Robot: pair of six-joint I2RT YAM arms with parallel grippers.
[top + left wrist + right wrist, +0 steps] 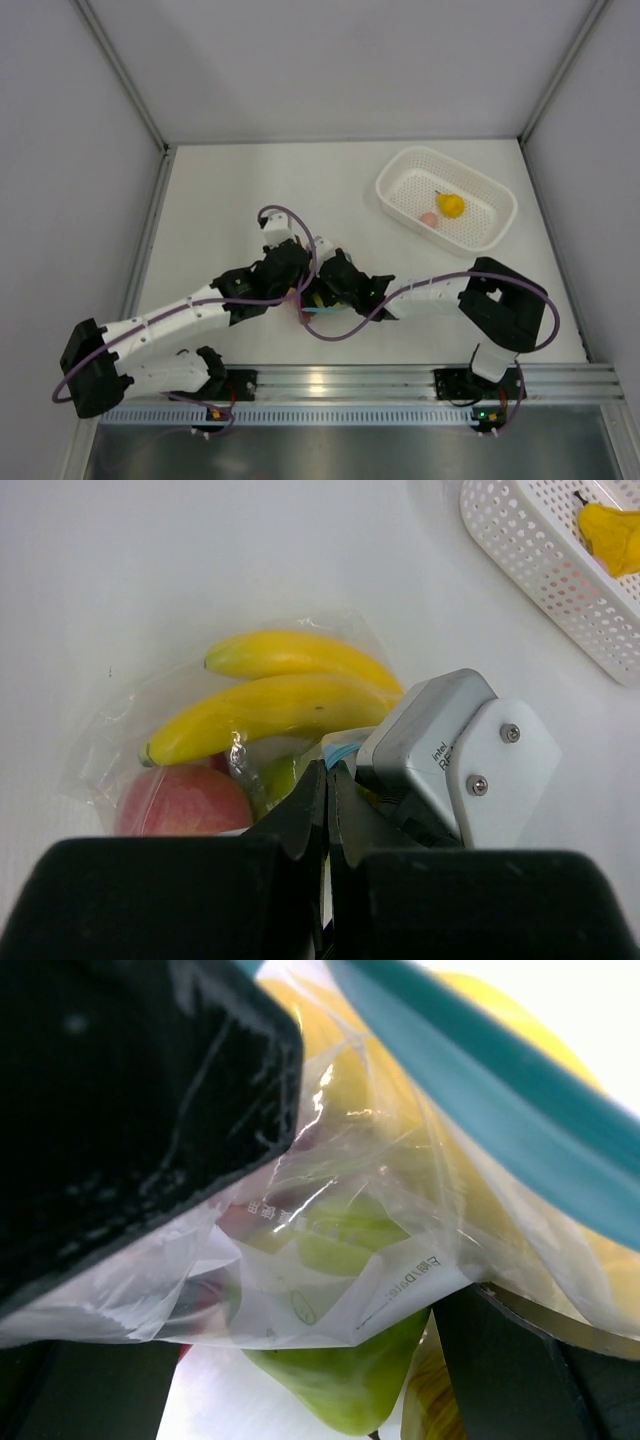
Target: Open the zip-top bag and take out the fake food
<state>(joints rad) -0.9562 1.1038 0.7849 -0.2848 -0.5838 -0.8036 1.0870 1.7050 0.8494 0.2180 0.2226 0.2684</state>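
Zip-top bag [110, 730] lies on the white table [200, 560] right at the tips of both grippers. In the top view the two black wrists cover almost all of it, and only a sliver of its light blue zip strip [323, 312] peeks out below them. Left of the left gripper [326, 776] fingertips, inside the clear film, sits a reddish round fruit [185, 800], its lower part cut off by the gripper's own body. Ahead of the tips lies the banana bunch [285, 695], and just beside the tips the green pear [275, 777] shows only as a small patch. The left fingers are pressed together with a hairline seam between them, and the near edge of the zip-top bag runs into that seam, so they pinch the film. Just to their right is the right gripper [320, 293], which the left wrist sees only as a grey-and-white housing [450, 750] that hides its fingers. In its own view crumpled film, the zip strip and the pear crowd the lens, with a black gripper part [120, 1110] at upper left. Those fingers are wide open and hold nothing yet. Well to the right of both grippers stands the white perforated basket [530, 565], holding a yellow fruit [450, 205] and a pink piece [428, 218].
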